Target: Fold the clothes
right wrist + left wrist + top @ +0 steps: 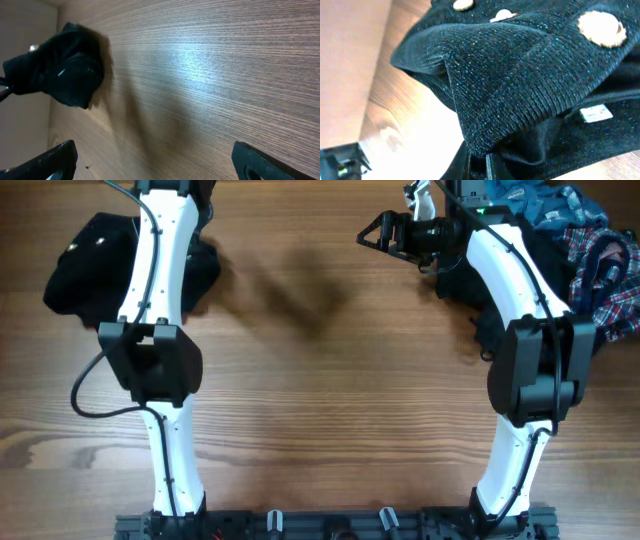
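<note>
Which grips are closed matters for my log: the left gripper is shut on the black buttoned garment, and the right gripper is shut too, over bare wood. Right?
Not quite. The right gripper is open: the right wrist view shows its fingers spread wide over the bare table. The left gripper is shut on the black buttoned garment.

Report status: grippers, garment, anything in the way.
Left gripper shut on black buttoned garment, far left. Right gripper open, empty, over the table. Other clothes heaped far right.
</note>
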